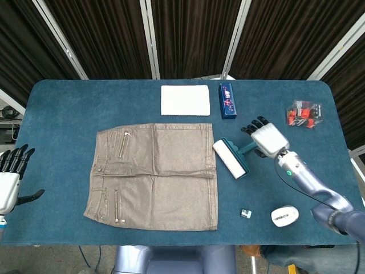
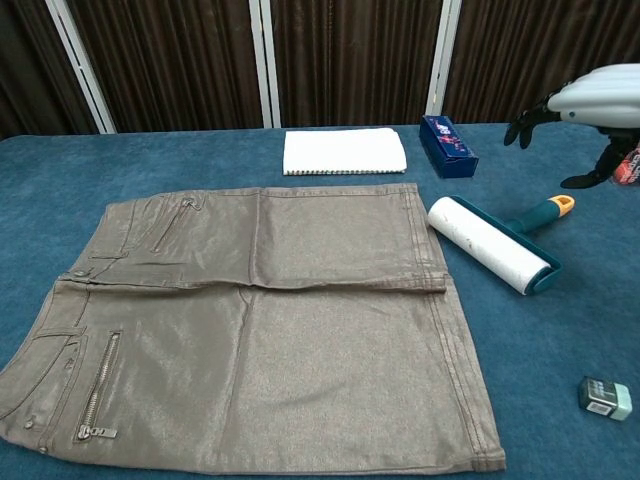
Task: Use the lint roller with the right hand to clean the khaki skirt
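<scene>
The khaki skirt (image 1: 154,174) (image 2: 260,320) lies flat on the blue table, waistband to the left. Just off its right hem lies the lint roller (image 1: 231,158) (image 2: 490,243), a white roll with a teal handle and a yellow end. My right hand (image 1: 264,137) (image 2: 590,105) hovers above the handle end, fingers spread and holding nothing; in the chest view it hangs clear above the handle. My left hand (image 1: 10,178) stays off the table's left edge, fingers spread, empty, shown only in the head view.
A white spiral notebook and a dark blue box (image 1: 227,100) lie behind the skirt. A clear box with red parts (image 1: 303,113) sits at the far right. A white mouse (image 1: 284,216) and a small grey-green block (image 1: 246,213) lie near the front right edge.
</scene>
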You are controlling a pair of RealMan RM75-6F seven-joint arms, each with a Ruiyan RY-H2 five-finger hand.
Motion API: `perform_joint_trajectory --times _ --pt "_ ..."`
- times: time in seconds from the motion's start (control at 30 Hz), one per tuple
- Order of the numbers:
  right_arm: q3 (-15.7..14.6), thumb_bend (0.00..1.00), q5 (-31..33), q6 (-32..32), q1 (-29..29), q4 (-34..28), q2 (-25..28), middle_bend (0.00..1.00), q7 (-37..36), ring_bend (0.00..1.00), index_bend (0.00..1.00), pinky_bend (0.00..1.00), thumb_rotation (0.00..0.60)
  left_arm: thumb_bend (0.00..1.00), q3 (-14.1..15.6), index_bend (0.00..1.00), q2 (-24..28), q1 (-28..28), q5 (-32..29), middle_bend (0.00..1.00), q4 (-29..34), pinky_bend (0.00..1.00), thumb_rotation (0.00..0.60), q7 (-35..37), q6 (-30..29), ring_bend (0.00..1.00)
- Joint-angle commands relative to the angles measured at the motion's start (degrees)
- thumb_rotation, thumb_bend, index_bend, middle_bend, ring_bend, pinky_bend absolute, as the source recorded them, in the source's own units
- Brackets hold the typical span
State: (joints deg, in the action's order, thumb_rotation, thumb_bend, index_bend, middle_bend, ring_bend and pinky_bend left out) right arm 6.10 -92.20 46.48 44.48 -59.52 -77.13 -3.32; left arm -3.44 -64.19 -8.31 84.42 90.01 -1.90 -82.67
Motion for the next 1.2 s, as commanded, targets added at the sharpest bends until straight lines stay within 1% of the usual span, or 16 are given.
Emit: perform_joint_trajectory --times 0.03,0.13,0.4,0.73,0.87,1.03,1.13,1.2 --pt "-1.22 0.22 -0.33 -4.1 2.78 5.17 -4.2 0.25 0.34 0.17 0.22 0.14 0.6 0.0 -0.04 0.0 -0.08 0.08 -0.65 0.0 -0.42 0.0 0.6 0.12 0.38 0.0" --pt "-2.53 0.24 -0.8 -5.95 3.84 8.12 -6.51 0.25 0.56 0.17 0.22 0.16 0.6 0.0 -0.17 0.0 -0.06 0.07 -1.0 0.0 -0.67 0.0 0.6 0.43 0.54 0.0" --pt "-5.73 0.24 -2.79 -6.32 4.78 12.79 -10.6 0.26 1.11 0.17 0.23 0.16 0.6 0.0 -0.19 0.0 0.08 -0.08 -1.12 0.0 -0.86 0.0 0.6 1.06 0.95 0.0" --pt "-6.59 0.25 -2.28 -5.11 5.3 17.4 -13.92 0.26 -1.14 0.17 0.24 0.17 0.6 0.0 -0.1 0.0 0.16 0.1 -0.85 0.0 -0.51 0.0 0.6 0.88 0.53 0.0" --pt "-6.83 0.27 -2.0 -5.1 5.45 18.81 -14.96 0.3 -1.77 0.19 0.27 0.18 0.6 0.0 -0.05 0.0 0.13 0.06 -0.94 0.0 -0.51 0.0 0.6 0.77 0.73 0.0" --pt "-7.32 0.3 -1.64 -5.43 5.6 22.36 -16.56 0.3 -1.0 0.2 0.27 0.18 0.6 0.0 -0.18 0.0 0.06 -0.05 -1.41 0.0 -0.6 0.0 0.6 0.69 1.1 0.0" --pt "-7.48 0.34 -0.9 -6.71 5.69 24.33 -17.28 0.35 -1.23 0.23 0.32 0.19 0.6 0.0 -0.19 0.0 0.03 -0.15 -1.73 0.0 -0.64 0.0 0.6 0.62 1.51 0.0" --pt "-7.64 0.37 -0.71 -6.86 5.66 25.33 -17.55 0.41 -1.68 0.29 0.39 0.22 0.6 0.0 -0.23 0.0 0.0 -0.2 -1.85 0.0 -0.67 0.0 0.6 0.55 1.61 0.0"
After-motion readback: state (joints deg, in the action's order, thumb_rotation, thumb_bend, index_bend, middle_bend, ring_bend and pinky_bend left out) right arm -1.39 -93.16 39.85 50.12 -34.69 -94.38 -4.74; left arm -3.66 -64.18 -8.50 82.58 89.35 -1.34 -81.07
